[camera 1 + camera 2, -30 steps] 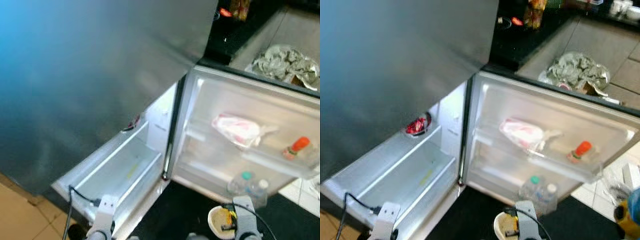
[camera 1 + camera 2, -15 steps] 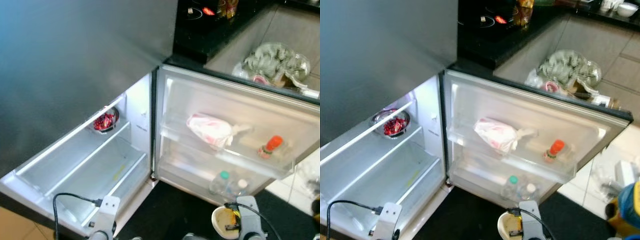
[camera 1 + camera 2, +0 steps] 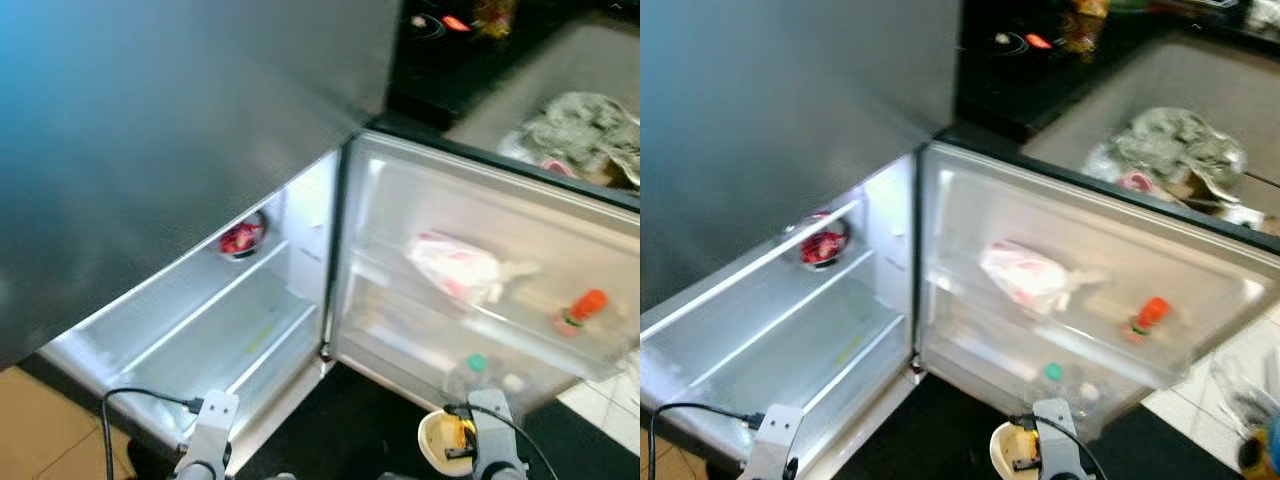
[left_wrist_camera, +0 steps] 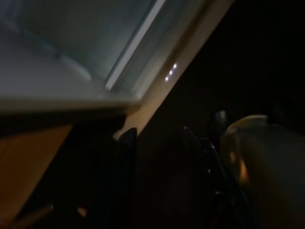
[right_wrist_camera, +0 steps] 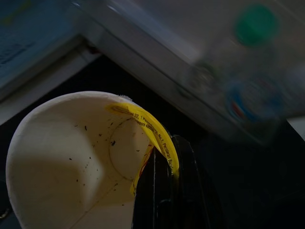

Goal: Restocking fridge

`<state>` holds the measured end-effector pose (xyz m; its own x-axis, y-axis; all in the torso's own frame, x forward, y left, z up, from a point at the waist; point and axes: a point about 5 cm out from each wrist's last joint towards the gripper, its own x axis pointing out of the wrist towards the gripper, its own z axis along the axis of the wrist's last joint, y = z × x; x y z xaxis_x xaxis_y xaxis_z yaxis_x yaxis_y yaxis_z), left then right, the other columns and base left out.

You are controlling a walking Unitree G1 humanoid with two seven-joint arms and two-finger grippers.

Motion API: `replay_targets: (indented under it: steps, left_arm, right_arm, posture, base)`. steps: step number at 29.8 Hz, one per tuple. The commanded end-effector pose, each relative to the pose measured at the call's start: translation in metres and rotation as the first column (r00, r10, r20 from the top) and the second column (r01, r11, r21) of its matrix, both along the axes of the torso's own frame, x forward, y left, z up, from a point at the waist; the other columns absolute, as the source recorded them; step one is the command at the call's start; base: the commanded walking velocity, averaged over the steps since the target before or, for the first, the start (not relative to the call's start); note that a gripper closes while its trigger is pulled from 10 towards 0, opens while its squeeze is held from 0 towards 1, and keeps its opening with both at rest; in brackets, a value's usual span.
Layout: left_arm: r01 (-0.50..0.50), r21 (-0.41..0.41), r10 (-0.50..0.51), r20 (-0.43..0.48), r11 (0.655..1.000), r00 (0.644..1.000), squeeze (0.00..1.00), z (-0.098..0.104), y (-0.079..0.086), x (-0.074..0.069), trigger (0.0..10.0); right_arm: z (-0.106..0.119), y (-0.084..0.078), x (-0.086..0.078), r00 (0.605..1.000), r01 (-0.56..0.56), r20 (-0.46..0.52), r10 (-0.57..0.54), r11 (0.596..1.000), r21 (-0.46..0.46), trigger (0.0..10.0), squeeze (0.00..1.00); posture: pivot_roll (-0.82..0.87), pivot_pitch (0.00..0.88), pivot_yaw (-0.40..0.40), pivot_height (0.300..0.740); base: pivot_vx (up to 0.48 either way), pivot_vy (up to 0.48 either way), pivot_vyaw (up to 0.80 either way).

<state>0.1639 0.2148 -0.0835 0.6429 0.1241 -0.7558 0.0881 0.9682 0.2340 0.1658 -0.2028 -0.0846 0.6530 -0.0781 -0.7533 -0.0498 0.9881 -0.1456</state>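
The fridge stands open, its lit lower compartment [image 3: 230,320] holding a metal bowl of red food [image 3: 241,238] on a shelf. On the open door [image 3: 400,190] sit a pink-and-white bag [image 3: 455,268], an orange-capped bottle [image 3: 580,308] and green- and white-capped water bottles [image 3: 475,365]. My right gripper [image 5: 164,157] is shut on the rim of a cream paper cup [image 3: 440,440] with a yellow edge, low in front of the door. In the dark left wrist view, my left gripper [image 4: 157,138] hangs below the fridge's front edge, fingers apart and empty.
A black counter with a cooktop [image 3: 450,40] lies beyond the fridge. A crumpled silvery bag [image 3: 585,120] rests behind the door. A dark mat [image 3: 370,420] covers the floor before the fridge, with tan flooring [image 3: 40,430] to the left.
The head views have swung back and forth, showing more of the compartment and the red bowl than a second ago. The right gripper still holds the cup.
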Motion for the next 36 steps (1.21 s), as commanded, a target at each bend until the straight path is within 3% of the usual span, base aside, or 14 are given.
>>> replay_targets:
  steps: [1,36]
  left_arm:
    - [-0.006,0.008,0.006,-0.018,1.000,1.000,0.00,-0.0014,0.0037,-0.0042,10.0]
    - [-0.004,0.010,0.005,-0.017,1.000,1.000,0.00,-0.0013,0.0036,-0.0041,10.0]
  right_arm:
    - [0.0009,-0.0016,0.0005,1.000,-0.001,0.011,0.001,1.000,-0.007,10.0,0.00]
    - [-0.0002,-0.0036,-0.0018,1.000,0.006,-0.003,-0.006,1.000,-0.023,10.0,0.00]
  posture:
    - [-0.06,0.081,-0.048,0.740]
    - [-0.06,0.084,-0.049,0.740]
  base:
    - [0.000,0.000,0.80]
    - [0.000,0.000,0.80]
